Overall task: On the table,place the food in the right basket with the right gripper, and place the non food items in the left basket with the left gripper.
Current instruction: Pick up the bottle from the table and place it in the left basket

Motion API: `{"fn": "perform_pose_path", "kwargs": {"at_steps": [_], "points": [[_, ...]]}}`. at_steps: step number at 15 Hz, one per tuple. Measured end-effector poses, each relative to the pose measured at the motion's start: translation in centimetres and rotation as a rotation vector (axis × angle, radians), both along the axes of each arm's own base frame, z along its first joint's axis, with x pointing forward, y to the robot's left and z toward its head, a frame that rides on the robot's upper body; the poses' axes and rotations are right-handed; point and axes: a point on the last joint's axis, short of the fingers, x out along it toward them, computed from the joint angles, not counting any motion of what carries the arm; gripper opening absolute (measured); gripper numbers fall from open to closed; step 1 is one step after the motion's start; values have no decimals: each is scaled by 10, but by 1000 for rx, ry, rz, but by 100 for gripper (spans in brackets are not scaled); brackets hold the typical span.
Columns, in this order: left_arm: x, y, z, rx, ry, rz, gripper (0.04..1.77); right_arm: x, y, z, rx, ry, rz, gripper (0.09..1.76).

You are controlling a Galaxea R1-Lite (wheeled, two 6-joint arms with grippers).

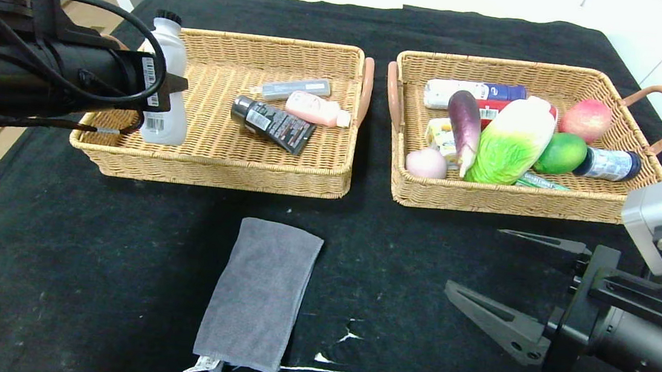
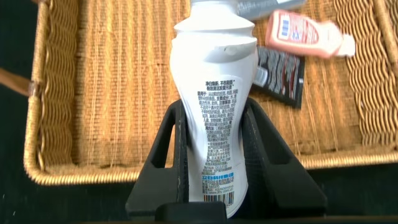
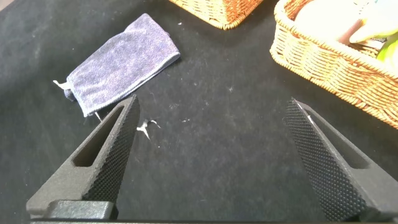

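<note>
White bottle's [image 2: 214, 118] label print, wrist-view only

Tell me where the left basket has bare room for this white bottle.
The left gripper holds the white bottle over the left basket at its outer end, where the weave is bare. The inner end, holding the black tube, pink bottle and grey tube, is crowded.
</note>
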Motion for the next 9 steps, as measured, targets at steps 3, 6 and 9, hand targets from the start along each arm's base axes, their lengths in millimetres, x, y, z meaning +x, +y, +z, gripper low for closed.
{"fn": "perform_pose_path", "kwargs": {"at_steps": [3,6,9], "points": [[16,0,0,-3,-7,6,58,0,0,0,-1,0,-3,171],[35,0,-3,-4,-16,18,58,1,-2,2,8,-12,-9,171],[53,1,-5,-5,-21,32,58,3,-3,3,17,-21,-20,171]]}}
